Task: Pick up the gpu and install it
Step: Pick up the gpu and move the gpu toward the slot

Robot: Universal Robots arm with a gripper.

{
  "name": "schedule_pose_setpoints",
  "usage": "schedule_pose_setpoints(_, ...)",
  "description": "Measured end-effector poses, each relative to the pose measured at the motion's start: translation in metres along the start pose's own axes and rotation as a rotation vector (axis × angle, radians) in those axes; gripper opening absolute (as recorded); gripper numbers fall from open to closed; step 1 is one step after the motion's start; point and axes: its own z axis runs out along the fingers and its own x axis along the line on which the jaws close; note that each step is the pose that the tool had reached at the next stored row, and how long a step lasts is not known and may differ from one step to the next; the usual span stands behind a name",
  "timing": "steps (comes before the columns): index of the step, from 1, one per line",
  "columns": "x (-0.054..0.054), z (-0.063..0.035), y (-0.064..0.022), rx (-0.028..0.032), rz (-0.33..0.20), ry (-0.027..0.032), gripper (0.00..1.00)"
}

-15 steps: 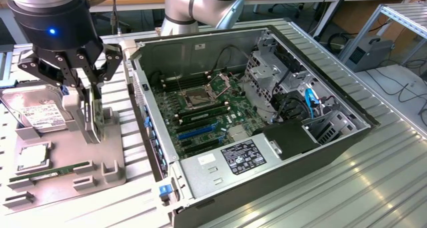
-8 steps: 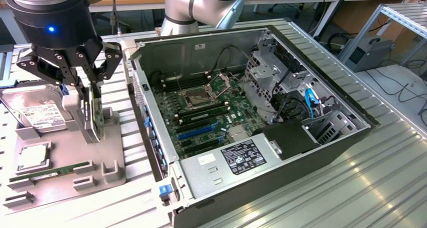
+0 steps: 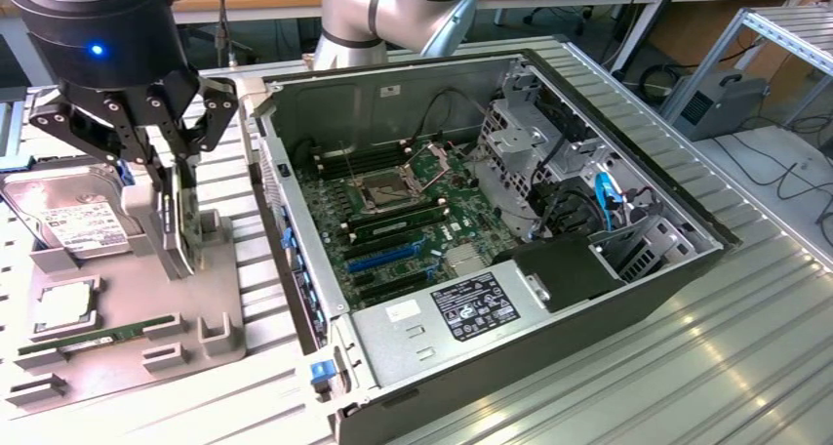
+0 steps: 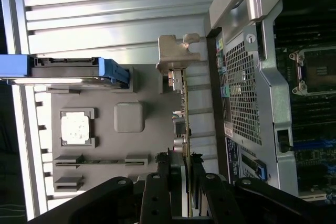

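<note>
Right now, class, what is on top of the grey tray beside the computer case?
A hard drive, a square chip, a green memory stick and a black card standing upright under the gripper. The gripper covers the card's top edge; its foot is hidden in the tray.

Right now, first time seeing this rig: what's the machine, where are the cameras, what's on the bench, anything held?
It is one robot arm with a gripper. One camera watches from off the arm; the other rides on its wrist. On the ribbed table stand an open computer case and a grey tray holding a hard drive, a processor chip, a memory stick and the gpu, which stands on edge. The gripper is down around the gpu; whether it grips, I cannot tell.
</note>
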Motion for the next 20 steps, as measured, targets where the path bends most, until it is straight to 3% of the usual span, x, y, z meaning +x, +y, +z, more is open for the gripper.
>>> schedule_pose_setpoints(20,-0.0003,-0.0099,0.0006,0.0000,0.000,-0.0001,0.27)
